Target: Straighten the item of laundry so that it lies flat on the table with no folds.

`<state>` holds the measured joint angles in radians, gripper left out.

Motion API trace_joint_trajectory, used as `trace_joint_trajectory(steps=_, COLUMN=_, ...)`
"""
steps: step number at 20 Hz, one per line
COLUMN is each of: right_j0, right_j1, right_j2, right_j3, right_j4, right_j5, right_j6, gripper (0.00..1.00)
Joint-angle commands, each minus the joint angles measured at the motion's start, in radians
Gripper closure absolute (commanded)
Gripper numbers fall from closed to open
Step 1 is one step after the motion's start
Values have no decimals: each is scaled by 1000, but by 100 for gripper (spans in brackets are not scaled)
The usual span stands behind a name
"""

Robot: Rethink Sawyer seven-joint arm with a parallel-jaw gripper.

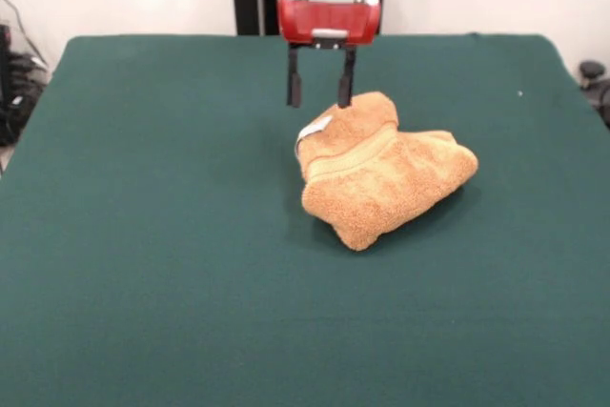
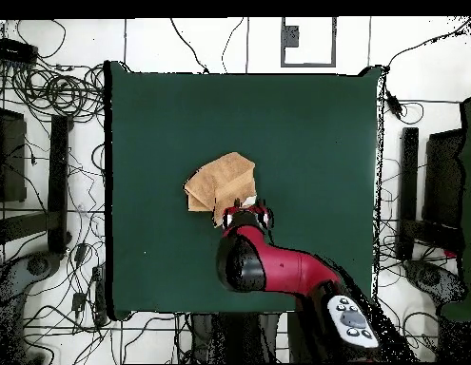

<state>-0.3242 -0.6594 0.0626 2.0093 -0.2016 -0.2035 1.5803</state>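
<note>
gripper: The gripper (image 1: 320, 89) hangs from the red wrist with its two dark fingers pointing down at a slant and spread apart, holding nothing.

gripper height: In the front view the fingertips reach about level with the top of the bundle; whether one of them touches the cloth cannot be told.

gripper to towel: The towel (image 1: 383, 168) starts just under and beside the fingers, at the side of the bundle nearest the robot. One finger stands over that raised end; the other hangs past it over bare cloth top.

direction of the bulk: From the fingers the rest of the towel runs away from the robot's edge of the table (image 1: 143, 235), toward the far edge opposite the base.

towel shape: It is bunched and folded over on itself, a thick lump and not a flat sheet, with a woven band across the upper face and a small white label (image 1: 314, 130) on the end near the fingers.

long axis: In the overhead view the bundle (image 2: 220, 182) lies slantwise, not square to any table edge.

towel place: Near the middle of the table, well apart from all four corners.

coming move: It seems to turn on closing on the raised end below the fingers and drawing it away from the bulk.
</note>
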Motion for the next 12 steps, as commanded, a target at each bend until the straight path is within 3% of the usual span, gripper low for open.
trace_joint_trajectory(steps=1, right_j0=-26, right_j1=50, right_j2=190, right_j3=88, right_j4=41, right_j5=-116, right_j6=341, gripper=0)
trace_joint_trajectory(steps=12, right_j0=-103, right_j1=79, right_j2=291, right_j3=99, right_j4=20, right_j5=-11, right_j6=296, gripper=0)
